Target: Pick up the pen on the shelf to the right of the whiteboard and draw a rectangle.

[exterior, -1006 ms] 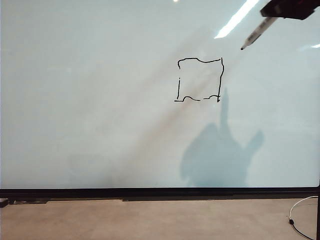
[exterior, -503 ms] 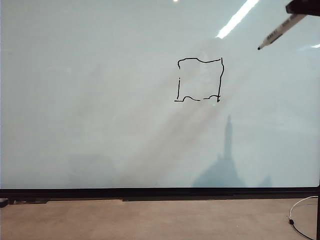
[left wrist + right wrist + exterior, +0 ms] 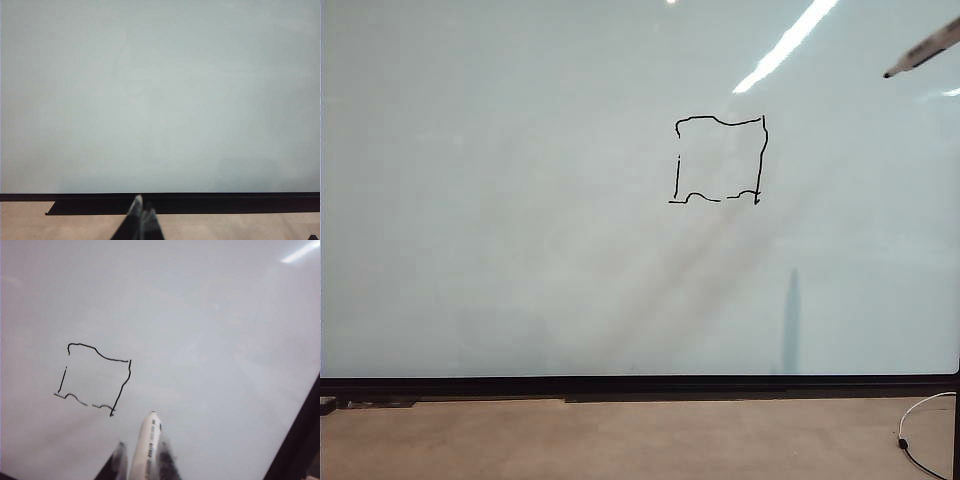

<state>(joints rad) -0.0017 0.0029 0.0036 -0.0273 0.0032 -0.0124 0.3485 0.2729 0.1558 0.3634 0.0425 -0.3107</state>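
The whiteboard (image 3: pixel 520 220) fills the exterior view, with a wobbly black rectangle (image 3: pixel 719 160) drawn right of its middle. The pen (image 3: pixel 925 50) pokes in at the upper right edge, dark tip toward the board and well clear of the drawing; the arm holding it is out of frame there. In the right wrist view my right gripper (image 3: pixel 141 452) is shut on the pen (image 3: pixel 147 442), which points past the rectangle (image 3: pixel 95 377). My left gripper (image 3: pixel 142 207) is shut and empty, low before the whiteboard (image 3: pixel 160 100) near its black lower frame (image 3: pixel 225 197).
A tan ledge (image 3: pixel 620 440) runs below the board's black frame (image 3: pixel 640 383). A white cable with a dark plug (image 3: pixel 910 430) lies at its right end. A dark board edge (image 3: pixel 300 440) crosses the corner of the right wrist view.
The pen has drawn back up and to the right, away from the rectangle; the right gripper has left the exterior view. The arm's shadow on the board has shrunk. The left arm has not moved.
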